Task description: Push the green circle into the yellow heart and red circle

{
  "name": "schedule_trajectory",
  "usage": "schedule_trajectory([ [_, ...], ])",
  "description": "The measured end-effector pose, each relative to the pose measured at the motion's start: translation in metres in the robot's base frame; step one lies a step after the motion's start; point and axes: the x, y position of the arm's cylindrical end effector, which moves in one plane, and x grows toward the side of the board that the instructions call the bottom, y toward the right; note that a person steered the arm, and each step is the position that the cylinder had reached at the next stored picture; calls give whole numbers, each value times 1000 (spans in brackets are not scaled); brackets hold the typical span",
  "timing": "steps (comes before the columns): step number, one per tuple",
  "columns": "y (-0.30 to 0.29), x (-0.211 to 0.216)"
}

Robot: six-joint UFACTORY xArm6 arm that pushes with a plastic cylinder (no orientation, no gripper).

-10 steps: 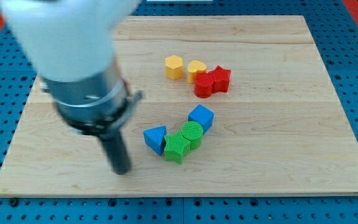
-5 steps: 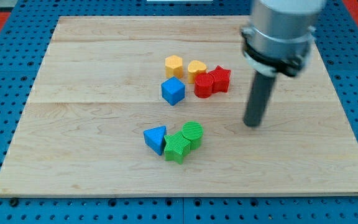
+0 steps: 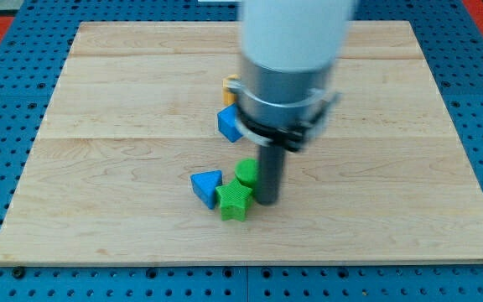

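Observation:
The green circle [image 3: 246, 172] sits near the board's bottom middle, touching the green star [image 3: 234, 200] below it. My tip [image 3: 267, 200] is down on the board just right of both, against or very near the green circle. The arm's body hides the yellow heart and the red circle. Only an edge of a yellow block [image 3: 228, 85] shows at the arm's left.
A blue triangle [image 3: 206, 185] lies left of the green star. A blue cube [image 3: 228, 123] shows partly at the arm's left edge. The wooden board [image 3: 99, 151] lies on a blue pegboard [image 3: 7, 101].
My arm has swung from the view's right to the middle, and the tip now stands beside the green circle. The green circle has shifted slightly left.

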Motion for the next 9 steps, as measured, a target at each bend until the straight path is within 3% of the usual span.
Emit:
schedule_trajectory([
  [2, -26, -119],
  [5, -23, -187],
  [6, -102, -205],
  [7, -149, -158],
  [8, -132, -116],
  [9, -89, -110],
])
